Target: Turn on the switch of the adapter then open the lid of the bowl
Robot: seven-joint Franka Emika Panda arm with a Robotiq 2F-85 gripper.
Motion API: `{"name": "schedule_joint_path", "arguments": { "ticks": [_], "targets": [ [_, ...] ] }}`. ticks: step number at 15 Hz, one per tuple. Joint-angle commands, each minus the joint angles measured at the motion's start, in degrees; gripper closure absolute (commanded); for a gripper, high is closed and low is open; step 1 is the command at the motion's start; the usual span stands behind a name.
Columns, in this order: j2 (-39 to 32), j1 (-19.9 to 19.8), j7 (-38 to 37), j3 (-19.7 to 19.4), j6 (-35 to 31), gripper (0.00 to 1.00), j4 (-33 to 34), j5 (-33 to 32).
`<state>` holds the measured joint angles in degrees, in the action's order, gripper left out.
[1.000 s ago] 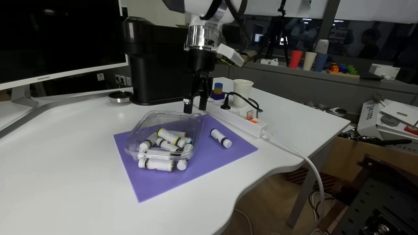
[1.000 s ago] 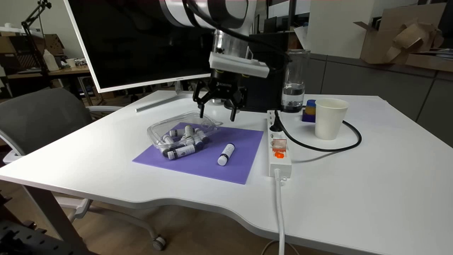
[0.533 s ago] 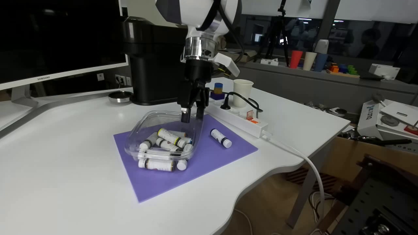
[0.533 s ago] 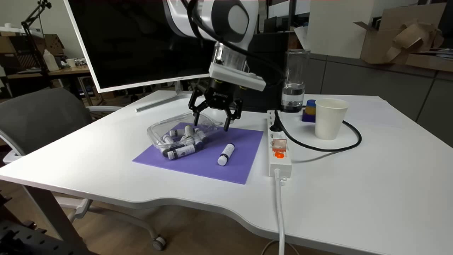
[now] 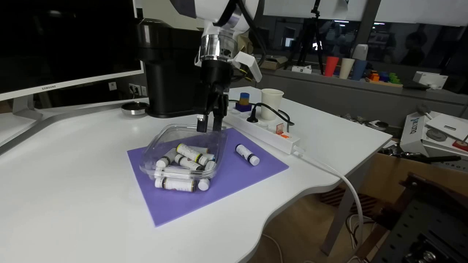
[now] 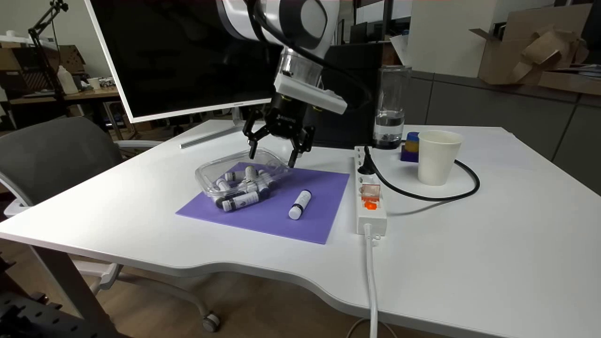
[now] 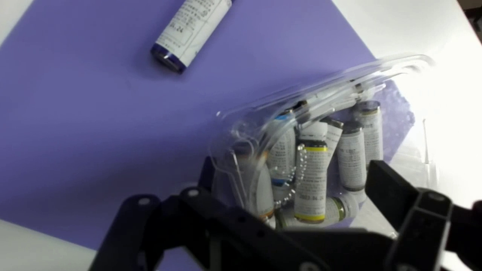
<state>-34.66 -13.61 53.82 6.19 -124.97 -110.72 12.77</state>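
We find the clear bowl (image 5: 166, 140) on the purple mat (image 6: 277, 221), small bottles (image 5: 191, 154) showing through its plastic. Our claw (image 6: 272, 159) hangs over the bowl's edge, fingers (image 7: 391, 194) wide apart, gripping nothing. A lone bottle (image 6: 300, 205) lies between the bowl and the white power strip (image 6: 373, 218), whose red flap (image 5: 279, 128) stands up near an orange switch (image 6: 371, 205). Past the strip we see a white cup (image 6: 435, 162).

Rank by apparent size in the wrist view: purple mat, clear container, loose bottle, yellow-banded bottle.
1. Purple mat
2. Clear container
Not ranked: loose bottle and yellow-banded bottle. Both look alike in size, and the frame's top edge cuts off the loose one.
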Motion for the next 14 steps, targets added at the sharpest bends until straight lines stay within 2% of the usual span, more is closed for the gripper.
{"name": "schedule_joint_path", "arguments": {
  "ticks": [1, 5, 14],
  "targets": [
    [1.62, -0.78, 0.28, 0.02, 6.23, 0.0, 1.53, 1.52],
    [2.77, -0.18, -0.96, -1.27, 11.42, 0.0, 2.73, 1.03],
    [-2.04, -0.95, 1.96, -1.42, 38.19, 0.0, 13.51, 5.81]
  ]
}}
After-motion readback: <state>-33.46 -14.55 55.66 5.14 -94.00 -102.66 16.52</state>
